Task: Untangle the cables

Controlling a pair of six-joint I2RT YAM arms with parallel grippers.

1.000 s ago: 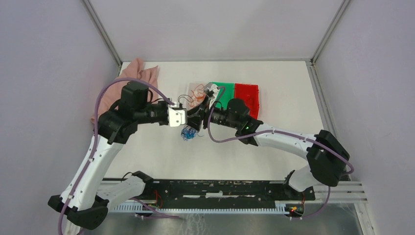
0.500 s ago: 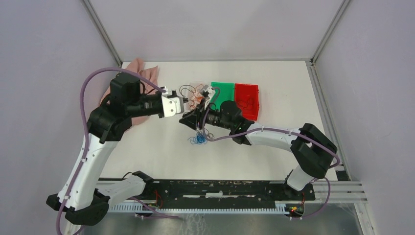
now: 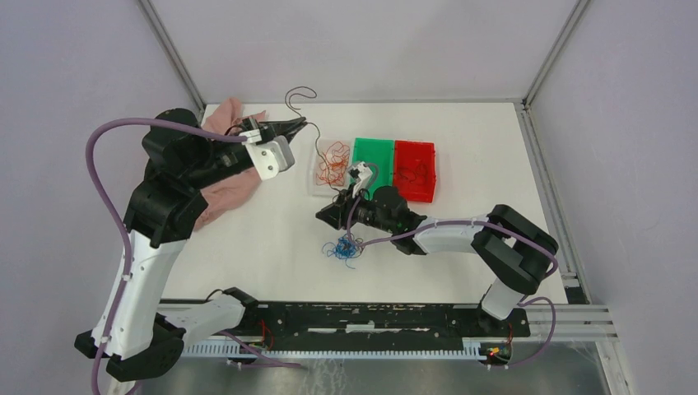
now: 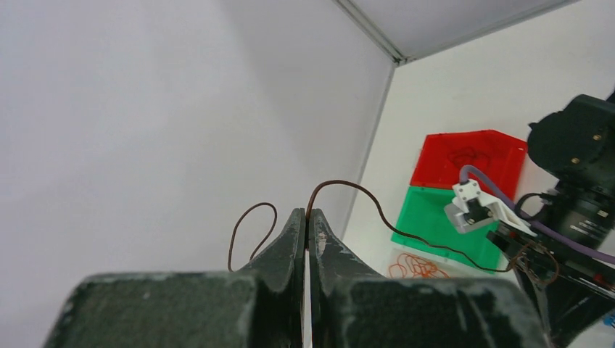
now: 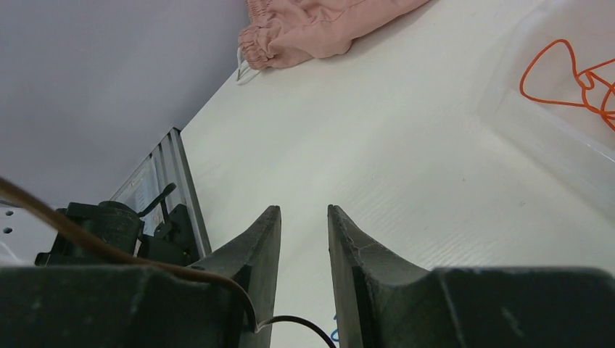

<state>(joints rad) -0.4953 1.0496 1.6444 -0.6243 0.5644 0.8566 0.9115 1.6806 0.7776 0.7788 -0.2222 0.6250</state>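
Nearest the arm bases, a blue tangle lies unsorted on the table, just beside the right gripper, whose jaws stand apart on nothing. Beyond it, orange cables rest in the clear tray. Farthest back, the left gripper, clamped shut, lifts a dark brown cable that trails down to the right wrist. The job looks roughly half done.

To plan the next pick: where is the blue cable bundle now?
Top view: the blue cable bundle lies on the table, centre, just on the near side of the right gripper.
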